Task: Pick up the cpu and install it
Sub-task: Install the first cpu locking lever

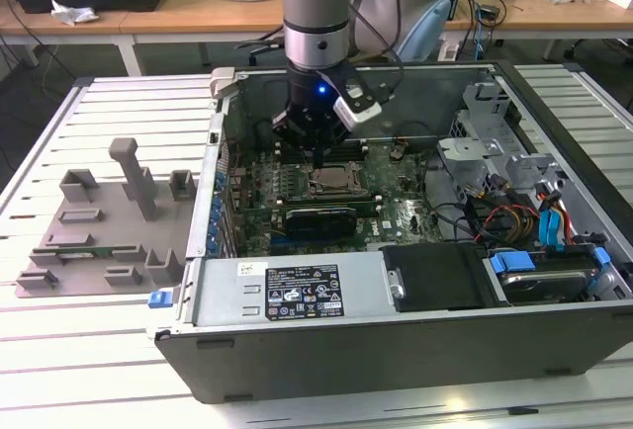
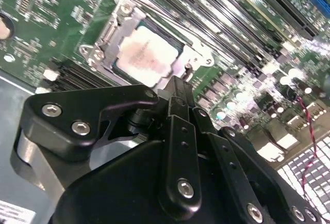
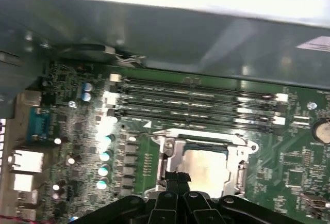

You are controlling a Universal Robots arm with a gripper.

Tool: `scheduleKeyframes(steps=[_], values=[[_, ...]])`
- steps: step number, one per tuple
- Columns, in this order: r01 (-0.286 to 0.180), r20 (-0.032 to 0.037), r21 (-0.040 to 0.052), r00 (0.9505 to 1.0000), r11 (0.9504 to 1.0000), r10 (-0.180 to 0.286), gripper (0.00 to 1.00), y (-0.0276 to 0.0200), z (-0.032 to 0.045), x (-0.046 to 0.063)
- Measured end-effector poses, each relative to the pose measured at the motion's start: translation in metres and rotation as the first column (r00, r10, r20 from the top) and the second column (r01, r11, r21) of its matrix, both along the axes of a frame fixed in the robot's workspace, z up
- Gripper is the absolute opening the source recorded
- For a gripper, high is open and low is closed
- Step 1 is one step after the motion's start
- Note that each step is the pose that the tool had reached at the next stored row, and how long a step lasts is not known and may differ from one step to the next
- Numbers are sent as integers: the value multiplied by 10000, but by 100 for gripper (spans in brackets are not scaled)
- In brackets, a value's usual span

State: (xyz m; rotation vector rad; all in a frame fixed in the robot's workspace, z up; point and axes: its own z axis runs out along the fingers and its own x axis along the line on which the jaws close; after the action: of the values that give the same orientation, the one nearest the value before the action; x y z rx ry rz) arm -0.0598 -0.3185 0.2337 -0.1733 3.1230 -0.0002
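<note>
The cpu (image 2: 144,53) lies flat, silver top up, inside the socket frame (image 2: 119,22) on the motherboard (image 1: 401,214). In the exterior view it sits at about five o'clock from the end effector (image 1: 315,148), just below it. The end effector's fingertips (image 2: 178,85) are pressed together, holding nothing.

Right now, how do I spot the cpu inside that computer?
Look into the open computer case, at the green motherboard. Next to the long memory slots sits a metal socket frame. The cpu is the flat, shiny silver square inside it, plain and smooth among bumpy parts.
</note>
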Motion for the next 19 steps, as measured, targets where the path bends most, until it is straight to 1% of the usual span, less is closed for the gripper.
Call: scheduleKeyframes(steps=[5,7,11,15,18,19], values=[[-2,1,1,10000,10000,2,11,0,0,-157],[-1,0,1,10000,10000,1,11,0,0,-178],[-1,-2,-2,10000,10000,1,11,-1,8,-183],[0,0,0,10000,10000,0,11,0,71,-182],[-1,1,0,10000,10000,1,11,0,154,-182],[-1,0,0,10000,10000,1,11,0,169,-182]])
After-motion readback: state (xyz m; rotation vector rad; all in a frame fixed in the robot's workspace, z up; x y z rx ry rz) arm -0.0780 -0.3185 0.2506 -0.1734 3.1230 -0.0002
